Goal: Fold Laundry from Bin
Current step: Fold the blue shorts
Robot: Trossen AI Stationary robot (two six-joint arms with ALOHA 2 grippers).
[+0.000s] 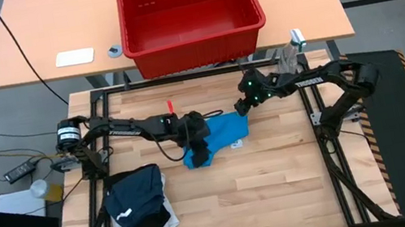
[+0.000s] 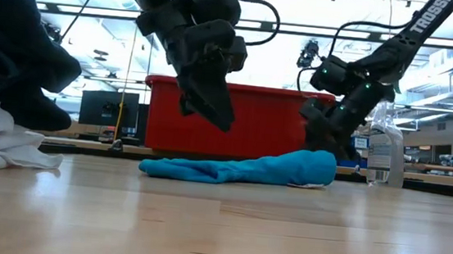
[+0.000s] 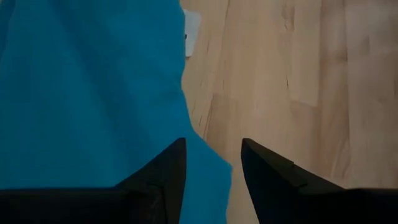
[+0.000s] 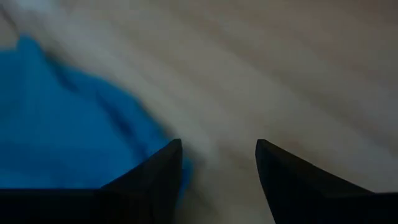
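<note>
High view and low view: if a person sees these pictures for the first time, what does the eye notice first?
The bright blue garment lies folded over in the middle of the wooden table, with the left gripper above its near end and the right gripper at its far end, both open. Behind it stands the big red bin, and it looks empty. A pile of dark and white laundry sits at the table's near left corner.

Your left gripper [image 1: 200, 143] hangs open over the blue garment [image 1: 223, 135], and your right gripper [image 1: 241, 109] sits open beside it.
</note>
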